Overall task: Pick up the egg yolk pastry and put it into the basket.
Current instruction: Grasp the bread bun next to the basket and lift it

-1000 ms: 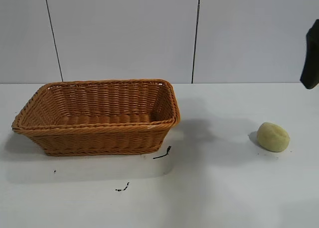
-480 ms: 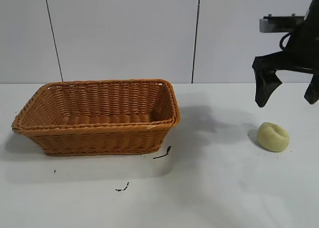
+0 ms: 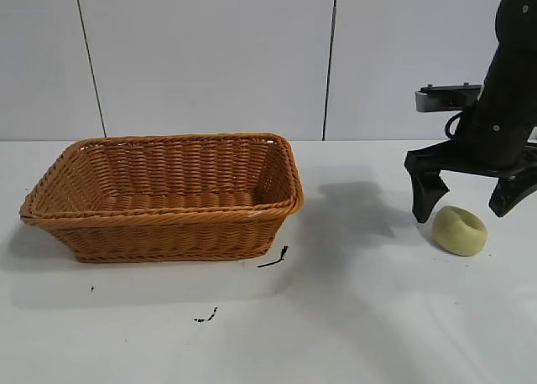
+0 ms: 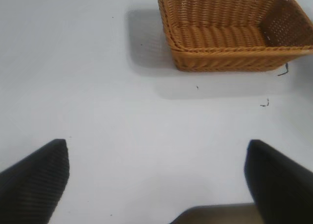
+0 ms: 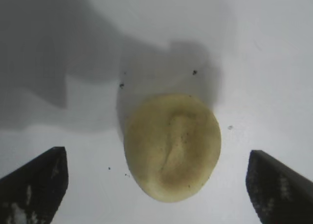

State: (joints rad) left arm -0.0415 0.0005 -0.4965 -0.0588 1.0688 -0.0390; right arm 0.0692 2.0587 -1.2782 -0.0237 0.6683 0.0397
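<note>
The egg yolk pastry (image 3: 460,230) is a pale yellow-green lump lying on the white table at the right; it fills the middle of the right wrist view (image 5: 171,146). My right gripper (image 3: 464,206) is open and hangs just above the pastry, one finger on each side of it, not touching. The orange-brown wicker basket (image 3: 168,220) stands at the left, empty; it also shows in the left wrist view (image 4: 230,53). My left gripper (image 4: 156,160) is open and empty over bare table, away from the basket, and is out of the exterior view.
A short black scrap (image 3: 273,258) lies by the basket's front right corner and another (image 3: 205,317) lies nearer the front. Small dark specks (image 5: 121,85) dot the table around the pastry. A grey panelled wall stands behind the table.
My right arm has come in from the upper right edge and lowered, so its open fingers now straddle the pastry. The pastry and basket have not moved.
</note>
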